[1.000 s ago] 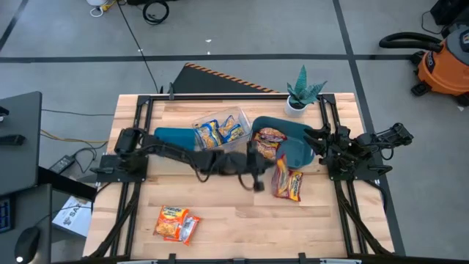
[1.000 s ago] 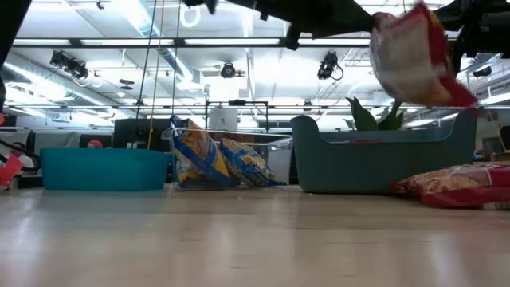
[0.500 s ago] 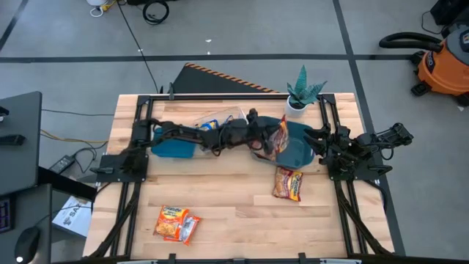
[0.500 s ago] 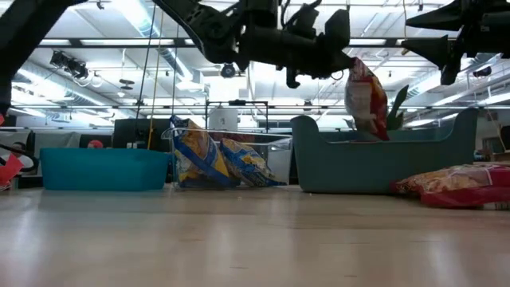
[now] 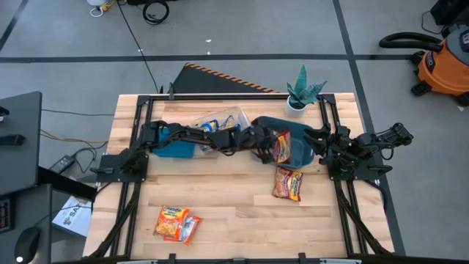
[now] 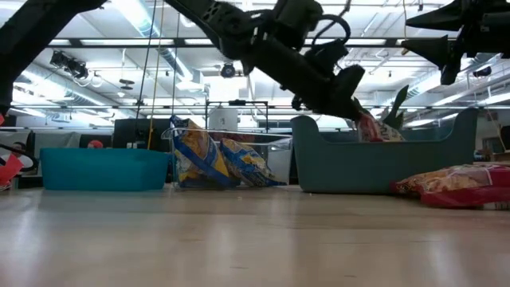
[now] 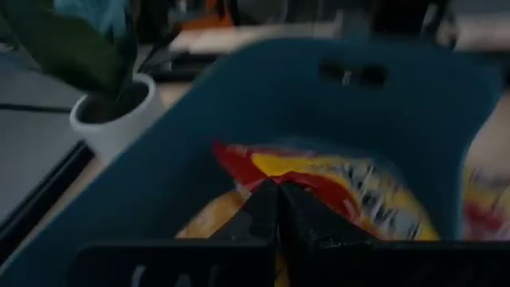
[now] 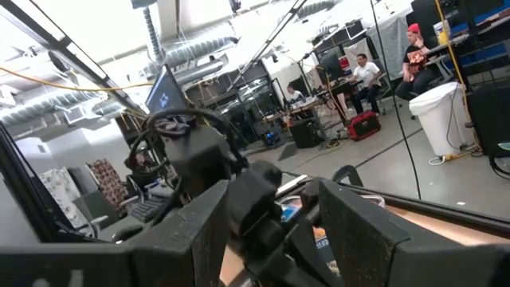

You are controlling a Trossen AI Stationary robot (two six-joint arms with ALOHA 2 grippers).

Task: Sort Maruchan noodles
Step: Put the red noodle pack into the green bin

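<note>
Red-and-yellow noodle packet (image 7: pixel 335 187), crinkly, in teal bin (image 7: pixel 414 104).

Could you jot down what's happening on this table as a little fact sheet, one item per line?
Left gripper: jaws shut on a red-and-yellow crinkly plastic noodle packet, lowering it into the dark teal plastic bin.
Right gripper: parked at the table's right edge, jaws open, holding nothing.
Clear plastic tray: holds blue-and-yellow noodle packets.
Brighter teal plastic bin: contents hidden under the arm.
Loose on the table: one red-and-yellow packet beside the dark bin, an orange-and-yellow packet near the front.
Potted green plant: back corner.
</note>
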